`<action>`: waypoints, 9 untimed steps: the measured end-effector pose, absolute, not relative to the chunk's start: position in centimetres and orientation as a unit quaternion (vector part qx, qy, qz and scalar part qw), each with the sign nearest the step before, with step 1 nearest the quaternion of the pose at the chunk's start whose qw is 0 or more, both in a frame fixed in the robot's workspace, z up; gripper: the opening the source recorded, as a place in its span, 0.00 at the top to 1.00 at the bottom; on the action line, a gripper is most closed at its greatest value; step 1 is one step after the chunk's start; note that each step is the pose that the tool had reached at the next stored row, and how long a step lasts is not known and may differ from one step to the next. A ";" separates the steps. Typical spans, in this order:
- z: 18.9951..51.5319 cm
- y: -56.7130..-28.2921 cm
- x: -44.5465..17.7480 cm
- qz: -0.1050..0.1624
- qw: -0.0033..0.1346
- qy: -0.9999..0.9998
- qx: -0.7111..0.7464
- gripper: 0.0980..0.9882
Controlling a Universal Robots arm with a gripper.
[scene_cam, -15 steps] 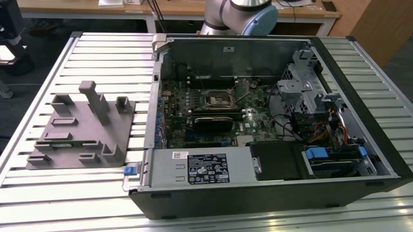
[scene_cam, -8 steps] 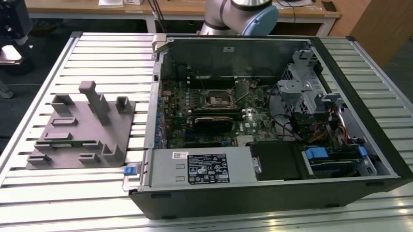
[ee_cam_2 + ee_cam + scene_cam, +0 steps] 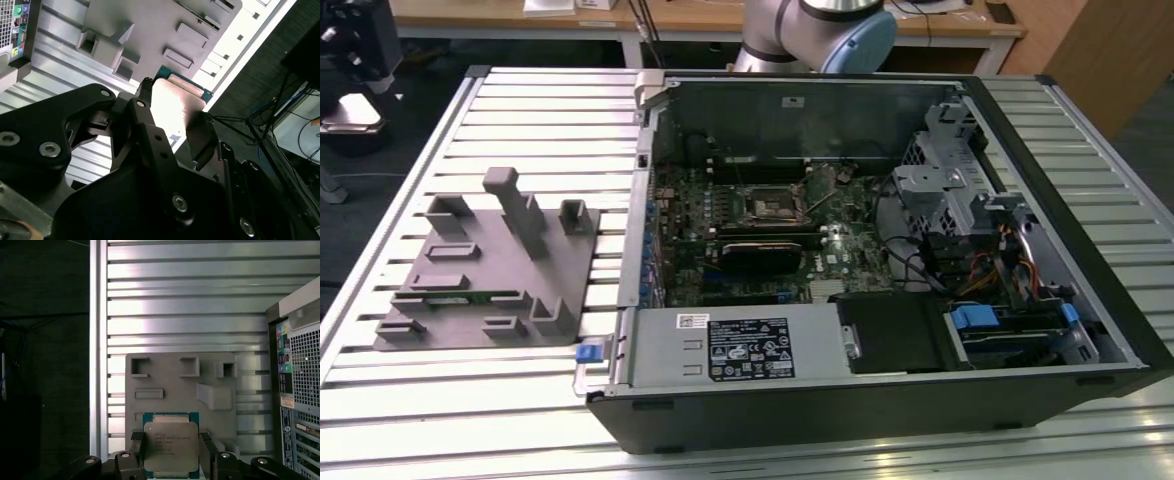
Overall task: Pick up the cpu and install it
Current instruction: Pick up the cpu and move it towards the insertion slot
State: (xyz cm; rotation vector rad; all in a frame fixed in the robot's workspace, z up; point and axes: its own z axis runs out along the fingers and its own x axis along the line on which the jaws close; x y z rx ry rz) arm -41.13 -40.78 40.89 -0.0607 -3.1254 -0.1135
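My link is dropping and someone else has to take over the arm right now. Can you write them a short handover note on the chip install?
Gripper: shut on the chip, with a finger on each of two opposite edges. The chip's metal top faces the first wrist camera.
Where: the chip hangs above the grey holder, apparently clear of it. The holder lies on the slatted table beside the open computer case.
Done: the chip is picked up.
Left: the chip is not yet in the black socket on the board inside the case.
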 end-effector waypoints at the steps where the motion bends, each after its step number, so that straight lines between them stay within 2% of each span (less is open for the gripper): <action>1: 40.9 -40.8 -41.0 -0.036 0.007 -0.999 -0.019 0.52; 9: 40.9 -40.8 -40.1 -0.036 0.007 -0.999 -0.019 0.52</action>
